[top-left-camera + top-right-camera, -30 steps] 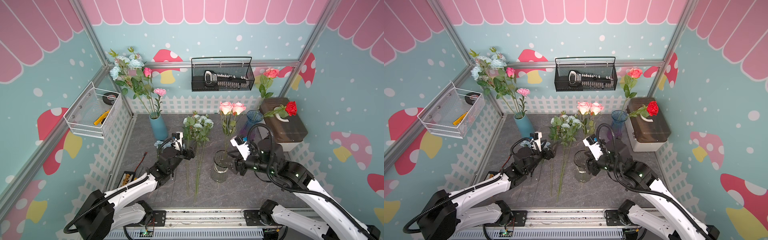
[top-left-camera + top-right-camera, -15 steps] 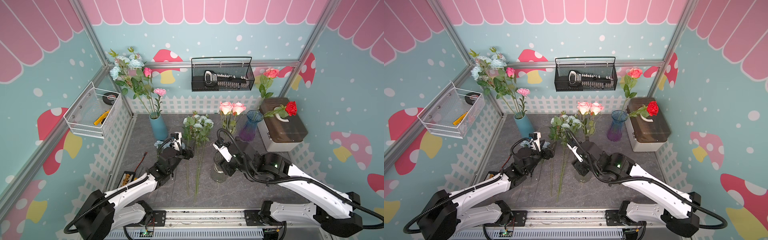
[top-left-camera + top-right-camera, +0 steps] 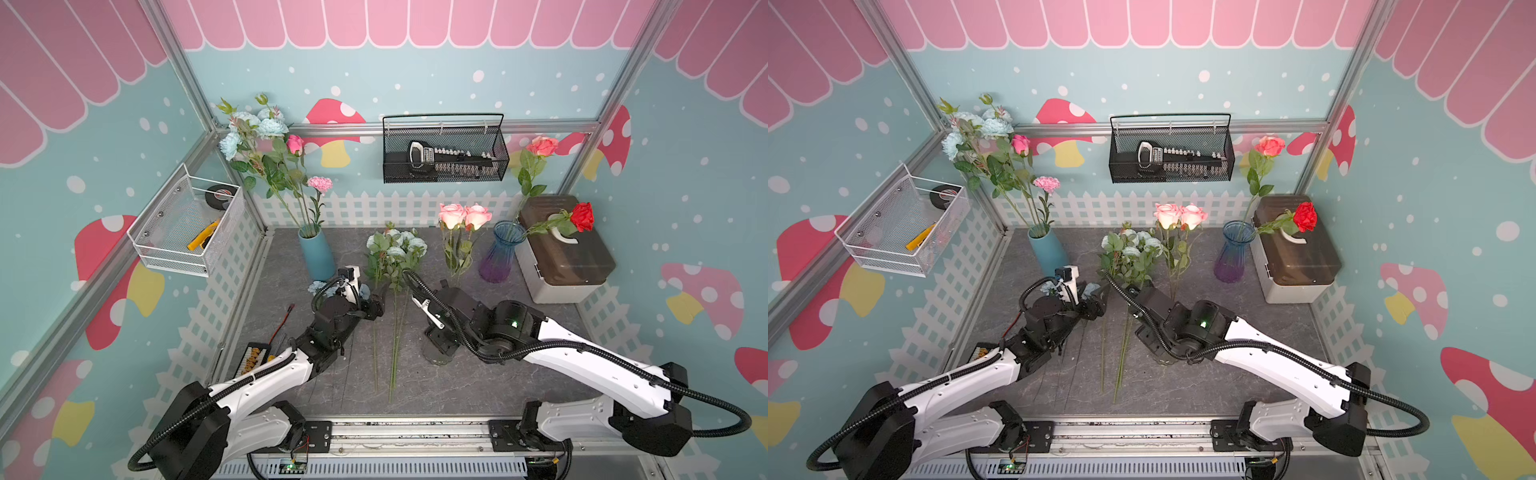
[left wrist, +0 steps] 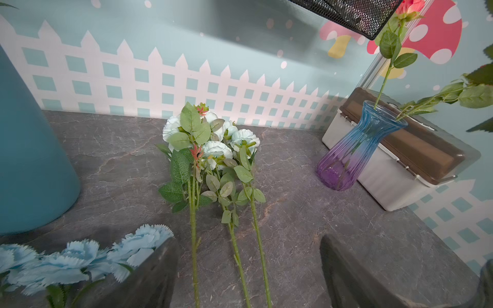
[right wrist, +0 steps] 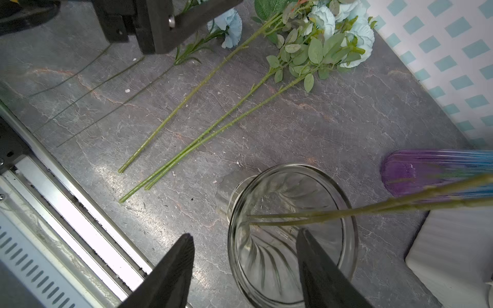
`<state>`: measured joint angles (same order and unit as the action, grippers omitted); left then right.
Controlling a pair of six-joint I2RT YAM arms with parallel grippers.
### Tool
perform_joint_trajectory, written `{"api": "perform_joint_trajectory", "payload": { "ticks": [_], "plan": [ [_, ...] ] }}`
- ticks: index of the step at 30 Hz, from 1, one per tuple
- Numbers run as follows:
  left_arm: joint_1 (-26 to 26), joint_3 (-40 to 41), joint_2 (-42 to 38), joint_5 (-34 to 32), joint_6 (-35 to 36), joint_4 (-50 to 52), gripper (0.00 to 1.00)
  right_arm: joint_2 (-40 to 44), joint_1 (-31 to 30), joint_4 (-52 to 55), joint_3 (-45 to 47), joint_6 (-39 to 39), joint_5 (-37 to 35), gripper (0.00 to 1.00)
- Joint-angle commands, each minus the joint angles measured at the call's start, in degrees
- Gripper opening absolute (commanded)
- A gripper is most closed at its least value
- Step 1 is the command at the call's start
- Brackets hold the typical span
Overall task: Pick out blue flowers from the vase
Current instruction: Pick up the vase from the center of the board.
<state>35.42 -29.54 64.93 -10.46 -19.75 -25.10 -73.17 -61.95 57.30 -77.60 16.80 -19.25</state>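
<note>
Pale-blue ruffled artificial flowers (image 3: 253,129) stand far left in the tall teal ceramic vase (image 3: 316,257), stems near-upright; more lie mid-table. Your left gripper (image 4: 247,240), wide open and empty, sits just near-right of that vase. Right gripper (image 5: 245,233), open, empty, over clear glass vase (image 5: 293,165).

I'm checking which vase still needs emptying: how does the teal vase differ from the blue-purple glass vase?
The teal vase is opaque, one colour; the glass vase is see-through, fading blue to purple. The teal vase holds blue flowers with pink ones; the glass vase only a coral rose and a red rose. Both stand upright on the grey table.
</note>
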Motion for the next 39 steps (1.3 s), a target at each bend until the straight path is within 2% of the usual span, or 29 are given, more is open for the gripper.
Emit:
{"api": "perform_joint_trajectory", "payload": {
  "ticks": [1,6,18,29,37,39],
  "plan": [
    [-0.85,1.07,-2.02,0.97,-0.73,-0.91,0.83,-0.71,-0.44,1.59,-0.34,1.7,-2.65,0.62],
    [-1.79,1.8,-2.62,1.88,-1.42,-1.28,0.83,-1.99,-0.32,1.58,0.0,2.35,-2.47,0.6],
    [-2.65,2.21,-2.6,2.92,-2.22,-1.97,0.83,-4.49,4.21,2.03,1.71,4.29,2.04,0.45],
    [-2.92,2.21,-2.34,3.25,-2.49,-2.17,0.83,-5.72,6.52,2.37,2.46,3.95,2.93,0.19],
    [-3.0,2.31,-2.08,3.45,-2.66,-2.41,0.83,-5.92,8.44,3.49,0.75,2.7,-1.96,0.02],
    [-3.12,2.38,-2.08,3.43,-2.66,-2.41,0.83,-6.66,9.79,3.49,0.07,1.83,-2.99,0.0]
  ]
}}
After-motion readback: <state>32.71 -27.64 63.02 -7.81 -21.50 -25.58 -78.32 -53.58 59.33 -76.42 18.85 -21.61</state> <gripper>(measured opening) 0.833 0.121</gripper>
